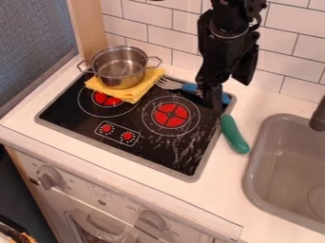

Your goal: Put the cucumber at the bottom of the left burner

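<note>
Jaws of gripper (215, 100): can't tell opening, but holding nothing; cucumber (234, 135) near, lower right in view

I see the black gripper (213, 103) over the right rear corner of the stove (70, 108), near the green cucumber (234, 135) lying beside the sink (253, 166), and the metal pot (119, 76) (it has two handles) upon a yellow cloth (130, 94).

White tiled wall (149, 16), blue-grey fabric panel (32, 38)
</note>
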Motion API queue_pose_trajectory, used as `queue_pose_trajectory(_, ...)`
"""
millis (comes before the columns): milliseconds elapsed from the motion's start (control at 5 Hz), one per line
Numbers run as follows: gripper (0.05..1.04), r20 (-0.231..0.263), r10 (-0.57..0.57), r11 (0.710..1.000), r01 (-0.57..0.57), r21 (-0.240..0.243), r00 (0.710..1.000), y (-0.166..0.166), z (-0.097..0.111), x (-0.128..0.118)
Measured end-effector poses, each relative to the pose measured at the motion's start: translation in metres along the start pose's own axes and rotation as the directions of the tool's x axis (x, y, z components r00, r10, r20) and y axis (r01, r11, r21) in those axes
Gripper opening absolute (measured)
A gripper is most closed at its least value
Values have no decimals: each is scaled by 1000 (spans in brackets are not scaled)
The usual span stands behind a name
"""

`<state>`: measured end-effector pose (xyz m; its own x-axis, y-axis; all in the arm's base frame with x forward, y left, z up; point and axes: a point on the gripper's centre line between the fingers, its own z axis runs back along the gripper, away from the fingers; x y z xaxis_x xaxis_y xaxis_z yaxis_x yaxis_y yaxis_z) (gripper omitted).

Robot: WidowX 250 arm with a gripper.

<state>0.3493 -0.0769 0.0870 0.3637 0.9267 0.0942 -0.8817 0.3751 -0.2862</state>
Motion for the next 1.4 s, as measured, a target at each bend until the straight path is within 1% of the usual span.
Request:
queue_pose_trajectory(200, 1001, -6, -5, 999, 5, 33, 1000, 4, -10, -1)
queue_pose_trajectory(400, 1001, -31, -54, 992, 57, 116, 998, 13, -25, -5)
queue_pose_trajectory(600, 1001, -55, -121, 975, 129, 183, 991, 13, -39, -9)
queue_pose_trajectory(800, 1001, -107, -188, 959, 206, 196, 976, 13, -54, -18)
queue_pose_trajectory(1000, 1001, -153, -232, 940, 262, 219, 961, 16, -71, -29)
queue_pose_trajectory(1200, 945, -171, -257, 929, 292, 229, 951, 19, -79, -35)
queue_pose_trajectory(1400, 668, -127, -285, 924, 308, 225, 950, 19, -81, -39)
